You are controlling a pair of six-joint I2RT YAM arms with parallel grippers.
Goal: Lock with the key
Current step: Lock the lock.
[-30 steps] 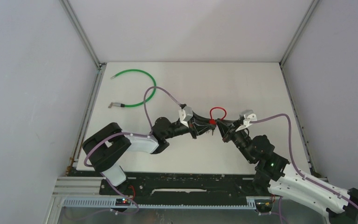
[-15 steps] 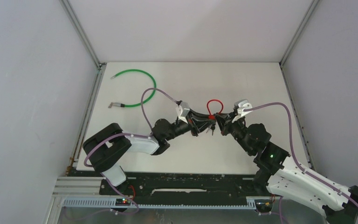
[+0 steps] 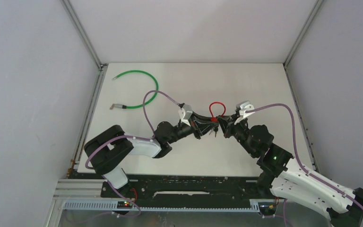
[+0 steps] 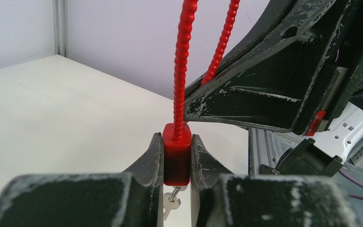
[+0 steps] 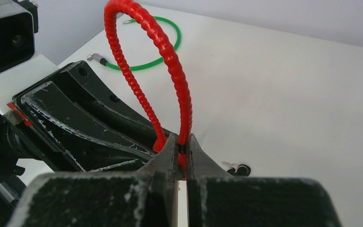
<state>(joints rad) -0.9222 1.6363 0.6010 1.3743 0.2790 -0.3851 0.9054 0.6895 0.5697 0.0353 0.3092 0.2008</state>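
My left gripper is shut on the red lock body, held upright above the table. The lock's ribbed red cable loops up and back down. My right gripper is shut on the cable's free end right beside the body. A small silver key hangs on a ring under the body. In the top view both grippers, left and right, meet tip to tip at mid-table under the red loop.
A green cable with metal ends lies curled at the far left of the white table. A black-headed key shows just right of my right fingers; I cannot tell whether it hangs or lies on the table. Walls enclose three sides.
Over the last second both grippers moved together a little farther back, carrying the lock. Both grips are unchanged, and the last half second shows almost no motion.
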